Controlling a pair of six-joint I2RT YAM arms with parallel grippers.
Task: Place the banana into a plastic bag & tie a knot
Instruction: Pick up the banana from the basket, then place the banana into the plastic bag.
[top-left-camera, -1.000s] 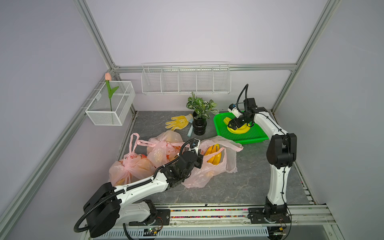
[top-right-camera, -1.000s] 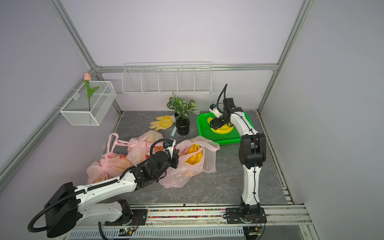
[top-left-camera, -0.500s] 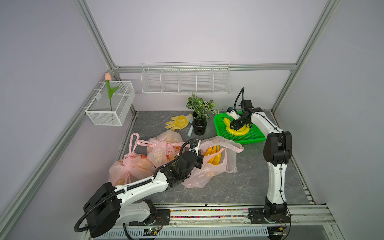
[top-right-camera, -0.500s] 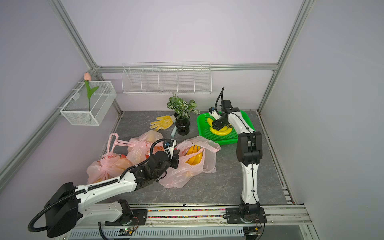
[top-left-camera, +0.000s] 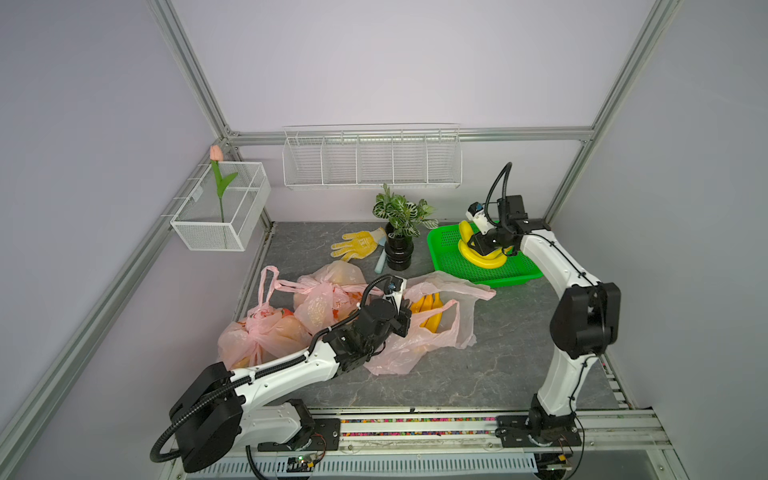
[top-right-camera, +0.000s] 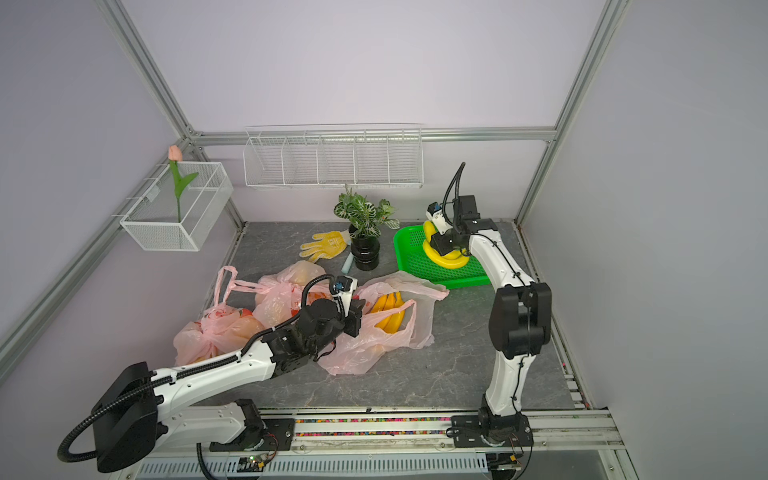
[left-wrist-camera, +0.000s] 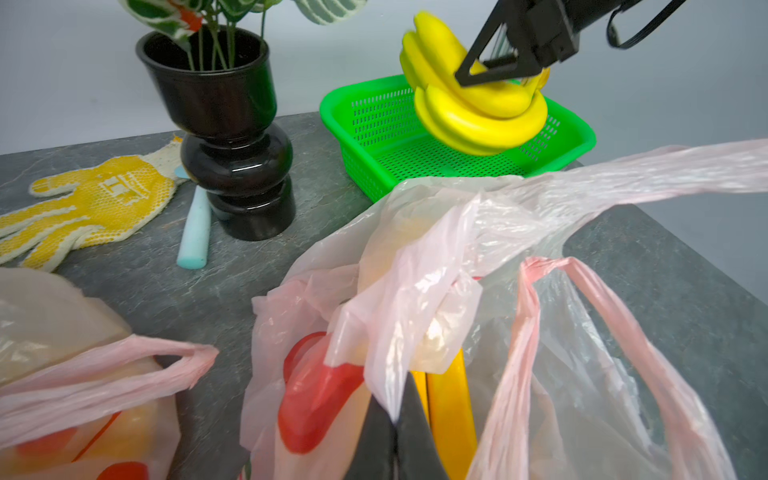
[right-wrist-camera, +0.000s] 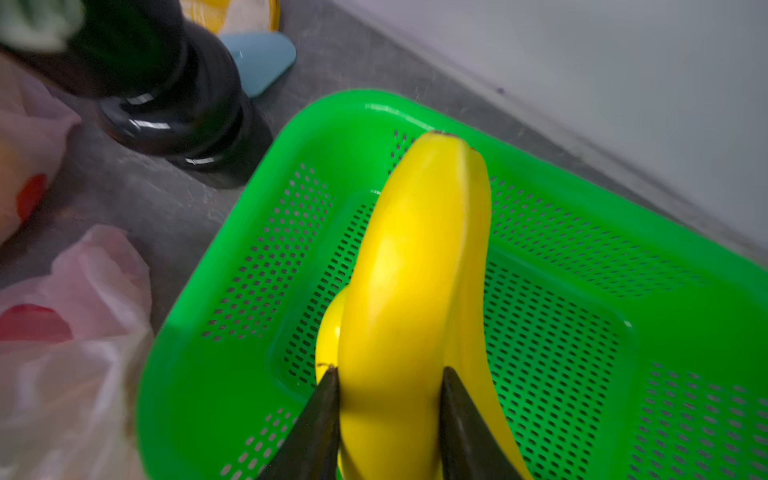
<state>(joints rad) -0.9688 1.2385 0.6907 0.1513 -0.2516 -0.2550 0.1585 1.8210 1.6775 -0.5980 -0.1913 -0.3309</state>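
A yellow banana bunch (right-wrist-camera: 415, 270) is tilted up over the green tray (top-left-camera: 434, 253) at the back right, held clear of it by my right gripper. My right gripper (right-wrist-camera: 390, 386) is shut on the upper banana (top-left-camera: 466, 232), its black fingers pressed on both sides. It also shows in the left wrist view, with the gripper (left-wrist-camera: 490, 72) on the banana (left-wrist-camera: 436, 45). A pink plastic bag (top-left-camera: 415, 345) lies mid-table holding yellow bananas (top-left-camera: 430, 313). My left gripper (left-wrist-camera: 395, 415) is shut on a fold of the bag's rim (left-wrist-camera: 415, 299) and holds its mouth up.
A black pot with a plant (top-left-camera: 399, 249) stands left of the tray, with a yellow glove (top-left-camera: 357, 245) and a pale blue stick (left-wrist-camera: 193, 232) beside it. Two knotted pink bags (top-left-camera: 266, 332) of fruit lie left of the open bag. Wire baskets (top-left-camera: 370, 162) hang on the walls.
The right jaws have closed round the banana, and the bunch is now lifted off the tray. The left arm and the bag have stayed put.
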